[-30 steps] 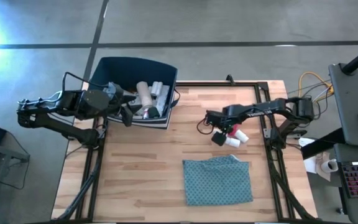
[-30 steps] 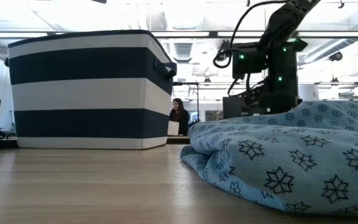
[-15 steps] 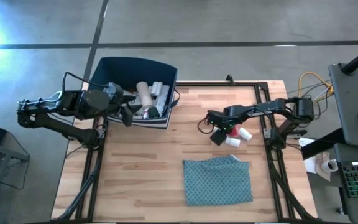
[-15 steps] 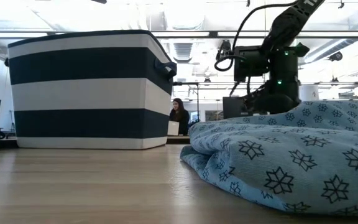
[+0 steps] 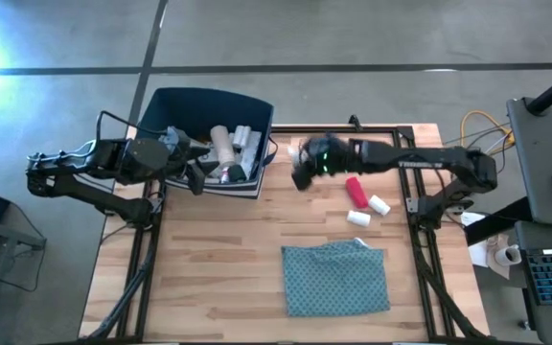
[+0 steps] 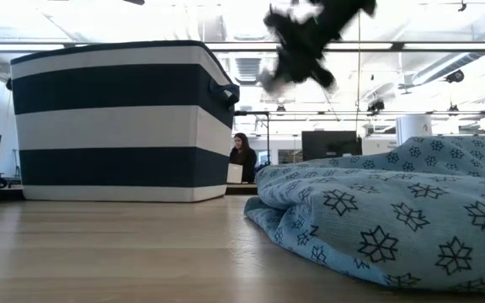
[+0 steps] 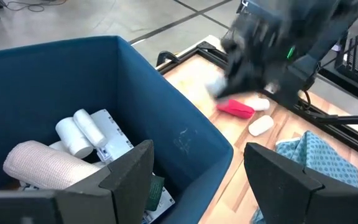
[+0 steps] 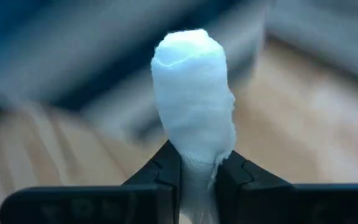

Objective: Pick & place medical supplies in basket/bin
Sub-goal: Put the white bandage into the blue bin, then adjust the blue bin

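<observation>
Your right claw (image 8: 197, 171), blurred at upper centre of the high view, pinches a soft white gauze roll (image 8: 194, 93) beside the navy-and-white fabric bin (image 5: 166, 105), while your left claw (image 7: 194, 180) gapes over it.

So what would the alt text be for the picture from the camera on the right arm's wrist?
A white gauze roll stands up between the two dark fingers of the right arm's tool, which is shut on its lower end. Behind it, blurred, lie a pale wooden table and a dark blue shape, too smeared to identify.
</observation>
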{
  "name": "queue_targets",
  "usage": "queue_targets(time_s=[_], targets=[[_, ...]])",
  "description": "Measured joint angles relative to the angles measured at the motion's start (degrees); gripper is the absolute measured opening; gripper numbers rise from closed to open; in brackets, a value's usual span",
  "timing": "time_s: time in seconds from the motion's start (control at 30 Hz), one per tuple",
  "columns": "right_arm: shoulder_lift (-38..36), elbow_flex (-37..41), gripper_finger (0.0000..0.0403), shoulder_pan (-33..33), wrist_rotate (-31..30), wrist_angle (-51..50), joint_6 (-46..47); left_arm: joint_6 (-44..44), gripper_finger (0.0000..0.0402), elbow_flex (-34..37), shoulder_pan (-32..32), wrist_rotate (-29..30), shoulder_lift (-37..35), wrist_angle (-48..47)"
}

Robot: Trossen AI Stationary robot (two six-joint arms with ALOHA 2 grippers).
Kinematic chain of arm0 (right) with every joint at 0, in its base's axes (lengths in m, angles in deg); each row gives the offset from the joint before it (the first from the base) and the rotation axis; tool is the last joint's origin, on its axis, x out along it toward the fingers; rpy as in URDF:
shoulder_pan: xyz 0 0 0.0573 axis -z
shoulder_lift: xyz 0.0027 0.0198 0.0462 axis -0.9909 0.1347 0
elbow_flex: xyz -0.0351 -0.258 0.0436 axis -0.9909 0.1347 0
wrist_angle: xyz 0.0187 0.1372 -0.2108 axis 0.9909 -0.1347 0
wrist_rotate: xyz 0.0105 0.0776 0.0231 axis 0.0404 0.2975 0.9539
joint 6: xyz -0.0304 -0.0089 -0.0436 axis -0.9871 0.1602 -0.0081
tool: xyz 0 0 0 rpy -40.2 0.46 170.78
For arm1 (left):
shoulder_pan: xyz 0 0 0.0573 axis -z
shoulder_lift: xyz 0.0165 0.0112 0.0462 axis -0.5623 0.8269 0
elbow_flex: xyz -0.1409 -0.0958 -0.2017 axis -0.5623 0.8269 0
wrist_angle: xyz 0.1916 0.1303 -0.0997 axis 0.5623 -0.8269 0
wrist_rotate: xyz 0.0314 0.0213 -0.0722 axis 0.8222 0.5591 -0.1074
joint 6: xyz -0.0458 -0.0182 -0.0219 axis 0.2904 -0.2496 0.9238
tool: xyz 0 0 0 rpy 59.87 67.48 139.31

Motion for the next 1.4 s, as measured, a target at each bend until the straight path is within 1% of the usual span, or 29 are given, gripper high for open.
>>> queue_targets(time_s=[0.03, 0.1, 0.17, 0.27, 0.33, 0.43, 0.53, 0.6, 0.63, 0.7, 0.77, 0.9, 1.0, 1.1, 1.17, 1.27, 1.4], targets=[[0.4, -3.1, 0.0044, 0.2, -1.1, 1.1, -1.1, 0.0, 0.023, 0.0, 0.0, 0.0, 0.0, 0.0], [2.5, -9.6, 0.0045, 0.9, -0.9, 3.0, -3.6, 0.0, 0.023, 0.0, 0.0, 0.0, 0.0, 0.1], [6.7, -16.6, 0.0046, 1.7, 1.1, 2.8, -5.4, 0.0, 0.023, 0.0, 0.0, 0.0, 0.0, 0.1], [14.7, -27.0, 0.0051, 2.6, 7.5, 2.1, -10.4, 0.0, 0.023, 0.0, 0.0, 0.0, 0.0, 0.3], [20.3, -34.5, 0.0063, 2.6, 8.5, 0.7, -13.4, 0.0, 0.023, 0.0, 0.0, 0.0, 0.0, 0.5], [28.1, -46.3, 0.0101, 2.6, 8.9, -5.5, -15.3, 0.0, 0.023, 0.0, 0.0, 0.0, 0.0, 0.7], [34.8, -57.2, 0.015, 2.8, 8.8, -15.9, -15.9, 0.0, 0.023, 0.0, 0.0, -0.1, 0.0, 0.9], [38.1, -63.3, 0.0183, 2.9, 8.5, -22.3, -17.4, 0.0, 0.023, 0.0, 0.0, -0.2, 0.0, 0.8], [38.9, -64.0, 0.0199, 2.9, 8.4, -23.5, -18.3, 0.0, 0.023, 0.0, 0.0, -0.3, 0.0, 0.8], [37.4, -61.3, 0.0227, 2.8, 8.4, -22.4, -19.0, 0.0, 0.023, 0.0, 0.0, -0.3, 0.0, 0.8], [36.2, -59.3, 0.0251, 2.5, 6.8, -23.0, -19.6, 0.0, 0.023, 0.0, 0.0, -0.4, 0.0, 0.8], [32.7, -56.4, 0.0286, 2.3, 2.5, -28.0, -19.8, 0.0, 0.023, 0.0, 0.0, -0.5, 0.0, 0.8], [30.0, -53.8, 0.0302, 2.0, -1.7, -31.5, -19.9, 0.0, 0.023, 0.0, 0.0, -0.5, 0.0, 0.8], [26.7, -50.3, 0.031, 1.9, -3.5, -33.6, -19.0, -0.1, 0.023, 0.0, 0.0, -0.5, 0.0, 0.8], [23.4, -46.3, 0.031, 1.9, -4.5, -33.8, -18.1, -0.2, 0.023, 0.0, 0.0, -0.5, 0.0, 0.8], [17.5, -38.7, 0.0305, 1.4, -5.5, -30.2, -18.7, -0.2, 0.023, 0.0, 0.0, -0.5, 0.0, 0.8], [8.1, -28.5, 0.0296, 0.2, -6.1, -17.9, -18.7, -0.2, 0.023, 0.0, 0.0, -0.4, 0.0, 0.8]])
